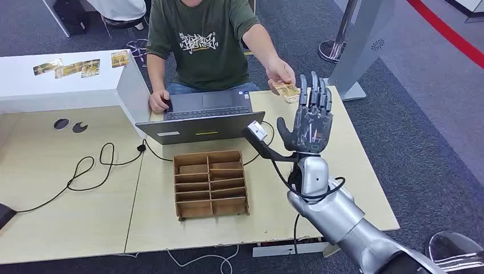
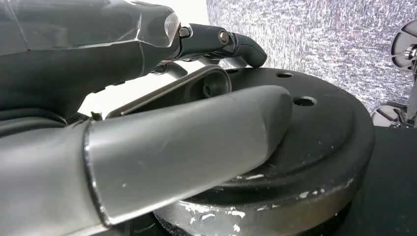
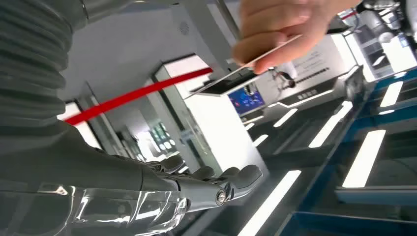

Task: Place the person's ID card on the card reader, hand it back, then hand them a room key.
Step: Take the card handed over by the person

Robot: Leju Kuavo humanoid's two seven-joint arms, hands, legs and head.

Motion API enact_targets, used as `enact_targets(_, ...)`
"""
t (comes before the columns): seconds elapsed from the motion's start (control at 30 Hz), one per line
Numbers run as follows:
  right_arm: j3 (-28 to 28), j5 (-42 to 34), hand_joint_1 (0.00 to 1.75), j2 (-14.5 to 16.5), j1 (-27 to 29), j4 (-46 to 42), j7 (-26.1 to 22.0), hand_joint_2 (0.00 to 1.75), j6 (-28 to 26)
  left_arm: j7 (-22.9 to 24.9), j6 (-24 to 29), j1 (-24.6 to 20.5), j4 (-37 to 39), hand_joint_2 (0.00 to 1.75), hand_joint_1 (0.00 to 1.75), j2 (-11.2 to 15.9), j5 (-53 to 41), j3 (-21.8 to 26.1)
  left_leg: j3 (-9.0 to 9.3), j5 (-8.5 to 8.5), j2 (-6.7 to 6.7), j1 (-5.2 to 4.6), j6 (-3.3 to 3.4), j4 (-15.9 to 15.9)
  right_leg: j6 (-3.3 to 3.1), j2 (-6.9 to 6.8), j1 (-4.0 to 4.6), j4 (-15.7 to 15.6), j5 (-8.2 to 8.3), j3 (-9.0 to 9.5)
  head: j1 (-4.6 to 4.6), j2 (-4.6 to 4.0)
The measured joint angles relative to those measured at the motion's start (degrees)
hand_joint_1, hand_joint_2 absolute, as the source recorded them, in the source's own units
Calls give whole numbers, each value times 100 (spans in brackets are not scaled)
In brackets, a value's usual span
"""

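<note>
**Wooden table, open fingers, and a card that could slip between them**

Wood-topped and wide, the table point(image 1: 68, 188) is where a dropped card would land, and we think that is the main hazard. On it sit the laptop point(image 1: 202, 117), its lid toward us, the compartmented wooden tray point(image 1: 211, 184), and a black cable point(image 1: 85, 171) looping across the left part. We cannot pick out a card reader with confidence, so the place for the card is unsettled, which could cost us later.

Across the table sits the person point(image 1: 200, 40), whose hand point(image 1: 281, 71) holds the ID card point(image 1: 287, 90) out toward us, pinched at one end. Our right robot hand point(image 1: 311, 117) is raised, palm forward, fingers straight and spread, holding nothing; the card lies just beyond its fingertips point(image 3: 248, 174), apart from them as the right wrist view shows.

We judge three risks. If we close before the card lies between thumb and fingers, we grasp air or knock it loose. If the person lets go early, it falls by the laptop. If we reach too far, we meet the person's fingers.

The left robot hand point(image 2: 147, 162) hangs low with its fingers extended, gripping nothing that we can see.
</note>
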Motion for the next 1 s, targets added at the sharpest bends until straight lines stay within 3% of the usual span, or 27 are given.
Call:
enact_targets(0.2, 82, -1, 0, 278, -749, 1204, -403, 175, 0, 103, -19, -80, 0, 0, 0, 2, -93, -211, 0, 2, -1, 0, 1, 0, -2, 1, 0, 2, 4, 0, 1, -1)
enact_targets(0.4, 161, 0, 0, 543, -1174, 2026, -483, 175, 0, 124, -55, -120, 0, 0, 0, 7, -114, -355, 0, 2, -3, 0, 1, 0, -2, -1, 0, 1, 5, -1, 1, 1)
enact_targets(1.0, 357, -2, 0, 632, -1259, 2305, -383, 175, 0, 124, -83, -110, 0, 0, 0, 38, -18, -439, -1, 2, 0, 0, 1, 1, -1, 1, 0, 1, 5, -5, 1, 1)
